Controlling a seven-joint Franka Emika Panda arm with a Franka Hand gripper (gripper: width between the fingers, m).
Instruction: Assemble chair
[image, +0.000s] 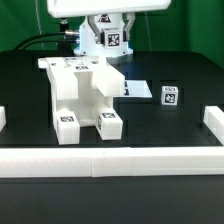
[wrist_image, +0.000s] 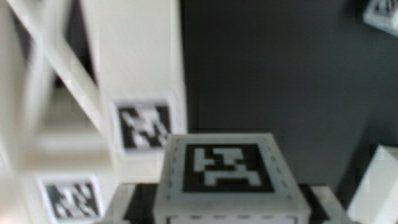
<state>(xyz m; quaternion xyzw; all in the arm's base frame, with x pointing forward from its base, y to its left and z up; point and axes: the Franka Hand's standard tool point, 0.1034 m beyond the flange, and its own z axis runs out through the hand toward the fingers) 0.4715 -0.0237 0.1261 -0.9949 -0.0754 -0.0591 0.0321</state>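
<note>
Chair (image: 82, 98) on the table (image: 185, 70), tagged bar ends toward the border wall (image: 120, 158).

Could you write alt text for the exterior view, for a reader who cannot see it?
A blocky white chair assembly with black-and-white square tags stands on a black table, toward the exterior view's left. A small tagged block sits apart at the exterior view's right; the robot arm hangs behind, and a low white wall borders the front.
</note>
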